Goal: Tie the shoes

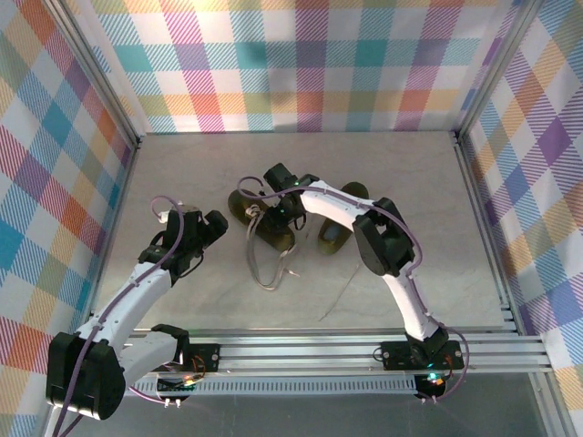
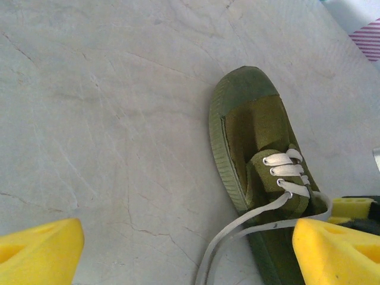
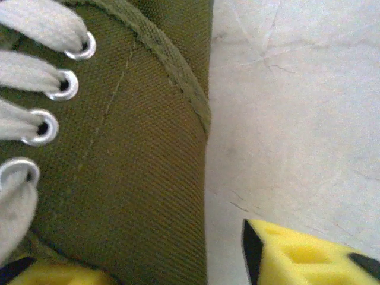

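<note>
**Pair of olive canvas shoes, untied, at the middle of the bench (image 1: 182,173).** The worked shoe (image 2: 252,130) lies sole down, nearer the left arm. In the top view its long axis runs diagonally from far-left to near-right, and the rubber toe cap (image 2: 246,89) appears to point far-left, away from the arms. The second shoe (image 1: 335,235) lies just beside it toward the right arm, its axis nearly front-to-back; its toe direction cannot be told. Loose laces (image 3: 35,21) leave the metal eyelets (image 3: 43,127) and trail across the bench toward the near edge. The left gripper (image 2: 187,243) hovers released, fingers wide apart above bare bench to the left of the trailing laces. The right gripper (image 3: 151,261) straddles the worked shoe's side wall below the eyelets; whether it clamps the canvas cannot be told. Handling, as judged: the shoe is light and may slide when tugged. The canvas is soft and the sole stiffer. The flat laces are limp and thin, best pinched near their free ends, one per gripper.
</note>
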